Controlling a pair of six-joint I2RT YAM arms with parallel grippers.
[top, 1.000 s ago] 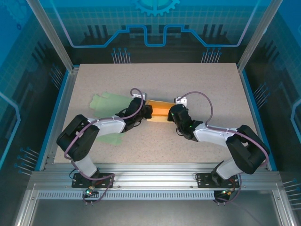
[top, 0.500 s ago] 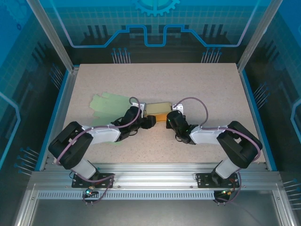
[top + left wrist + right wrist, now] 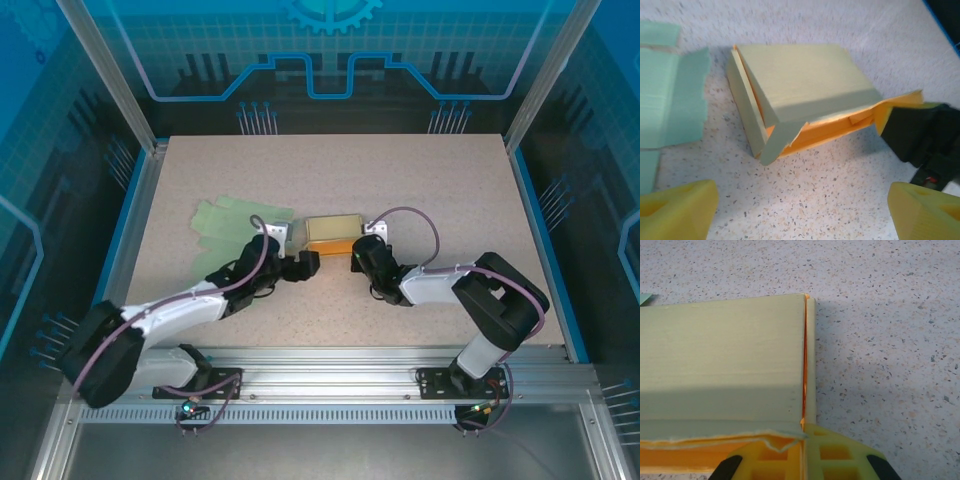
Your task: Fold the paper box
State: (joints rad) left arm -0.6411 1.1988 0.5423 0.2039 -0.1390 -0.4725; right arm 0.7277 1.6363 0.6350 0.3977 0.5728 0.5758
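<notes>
The paper box (image 3: 333,231) lies on the table, pale green outside and orange inside, its lid folded over and the near side gaping. In the left wrist view the paper box (image 3: 800,95) has a loose flap hanging at its front left corner. My left gripper (image 3: 300,266) stands open a short way in front of the box, touching nothing; its yellow fingertips (image 3: 677,210) frame bare table. My right gripper (image 3: 358,256) is shut on the box's near right corner. In the right wrist view its fingers (image 3: 840,457) pinch the thin wall of the paper box (image 3: 725,360).
Flat strips of pale green tape lie left of the box, with their edge close to the box's left side (image 3: 670,95). Blue frame rails (image 3: 130,220) border the table. Open tabletop lies behind and to the right.
My left gripper has opened, let go of the box and drawn back toward the near edge. The box now rests on the table with its pale lid up. The right gripper stays shut on it.
</notes>
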